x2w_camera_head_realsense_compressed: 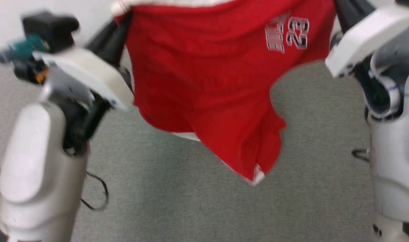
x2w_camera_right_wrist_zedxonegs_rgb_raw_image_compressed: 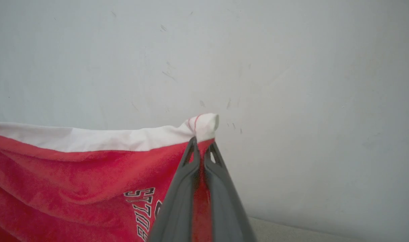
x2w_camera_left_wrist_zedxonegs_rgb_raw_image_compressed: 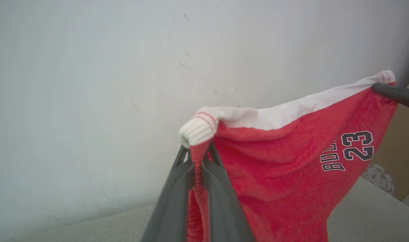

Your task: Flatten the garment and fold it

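- Head view: the garment [x2w_camera_head_realsense_compressed: 204,84] hangs spread between the two claws, held by the upper corners of its white edge band [x2w_camera_head_realsense_compressed: 177,2].
- The left claw [x2w_camera_head_realsense_compressed: 125,16] is closed on the upper left corner. The right claw [x2w_camera_head_realsense_compressed: 338,8] is closed on the upper right corner.
- The red body sags below the band to a low point towards the middle. The "23" lettering [x2w_camera_head_realsense_compressed: 296,33] sits near the right claw.
- Below lies a grey, felt-like surface [x2w_camera_head_realsense_compressed: 191,208] with a dark cable [x2w_camera_head_realsense_compressed: 96,195] on it beside the left arm. Whether the lowest corner touches the surface cannot be told, as the picture is blurred.
- Left wrist view: the left claw's two fingers are pinched narrow on a bunched fold of red cloth just under the ribbed white corner.
- The band runs up and to the right to the right claw's dark finger [x2w_camera_left_wrist_zedxonegs_rgb_raw_image_compressed: 396,95], which grips the far corner.
- A pale, scuffed wall [x2w_camera_left_wrist_zedxonegs_rgb_raw_image_compressed: 90,84] stands behind and meets the grey surface. A brown patterned panel [x2w_camera_left_wrist_zedxonegs_rgb_raw_image_compressed: 406,141] shows at the right edge.
- Right wrist view: the right claw's fingers are pressed narrow on the cloth directly below the white corner, with the garment stretching to the left against the same pale wall.
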{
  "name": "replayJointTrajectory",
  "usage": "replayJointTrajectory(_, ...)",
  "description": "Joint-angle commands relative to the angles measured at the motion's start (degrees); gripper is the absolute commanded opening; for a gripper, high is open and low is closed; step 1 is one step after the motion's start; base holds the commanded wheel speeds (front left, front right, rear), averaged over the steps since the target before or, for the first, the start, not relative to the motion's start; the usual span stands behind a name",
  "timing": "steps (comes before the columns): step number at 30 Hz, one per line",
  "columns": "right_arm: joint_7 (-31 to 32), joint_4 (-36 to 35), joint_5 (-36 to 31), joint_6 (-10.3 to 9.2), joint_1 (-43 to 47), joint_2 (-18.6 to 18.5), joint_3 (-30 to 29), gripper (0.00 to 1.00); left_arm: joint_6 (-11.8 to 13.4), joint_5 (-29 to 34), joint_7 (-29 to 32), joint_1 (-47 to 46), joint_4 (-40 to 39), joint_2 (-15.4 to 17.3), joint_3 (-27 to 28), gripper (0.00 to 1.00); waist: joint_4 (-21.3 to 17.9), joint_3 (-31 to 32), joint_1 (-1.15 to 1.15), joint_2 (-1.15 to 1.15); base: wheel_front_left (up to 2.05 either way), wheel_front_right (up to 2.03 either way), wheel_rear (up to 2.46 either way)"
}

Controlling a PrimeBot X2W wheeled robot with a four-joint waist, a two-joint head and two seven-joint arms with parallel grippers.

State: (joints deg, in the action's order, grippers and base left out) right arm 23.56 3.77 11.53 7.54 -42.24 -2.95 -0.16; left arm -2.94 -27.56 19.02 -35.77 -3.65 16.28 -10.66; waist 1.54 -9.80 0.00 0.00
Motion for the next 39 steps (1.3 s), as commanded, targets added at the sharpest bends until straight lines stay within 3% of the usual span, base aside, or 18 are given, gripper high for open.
replayJointTrajectory(1, 0.5, 0.2, -0.4, -0.05, -2.0, 0.1, 0.4, 0.00, -0.3, -0.1, 0.9, -2.5, 0.6, 0.5, 0.4, 0.00, -1.5, 0.5, 0.00, 0.00, 0.00, 0.00, 0.00)
replayJointTrajectory(9, 4.9, 5.4, -2.2, -0.05, -14.4, 0.1, 0.6, 0.00, -1.1, -0.8, 6.1, -17.8, 7.6, 3.3, 1.7, 0.00, -3.5, -4.4, 0.00, 0.00, 0.00, 0.00, 0.00)
replayJointTrajectory(14, 5.2, 10.0, -4.1, -0.05, -22.6, 0.1, 0.7, 0.00, -1.2, 1.5, 5.4, -25.7, 11.8, 5.7, 2.2, 0.00, -4.4, -10.3, 0.00, 0.00, 0.00, 0.00, 0.00)
replayJointTrajectory(21, 1.5, 16.0, -11.8, -0.05, -35.4, 0.1, -0.7, 0.00, -1.8, 4.8, -1.7, -37.5, 17.3, 7.2, 2.4, 0.00, -4.0, -21.0, 0.00, 0.00, 0.00, 0.00, 0.00)
replayJointTrajectory(27, -4.3, 19.7, -18.8, -0.05, -44.0, 0.1, -1.3, 0.00, -1.5, 7.1, -12.0, -47.4, 22.6, 6.1, 2.8, 0.00, -2.7, -27.9, 0.00, 0.00, 0.00, 0.00, 0.00)
replayJointTrajectory(39, -12.1, 29.4, -25.7, -0.05, -50.9, 0.1, -1.0, 0.00, -2.8, 7.2, -27.2, -52.2, 31.1, 3.7, 1.9, 0.00, -1.5, -35.5, 0.00, 0.00, 0.00, 0.00, 0.00)
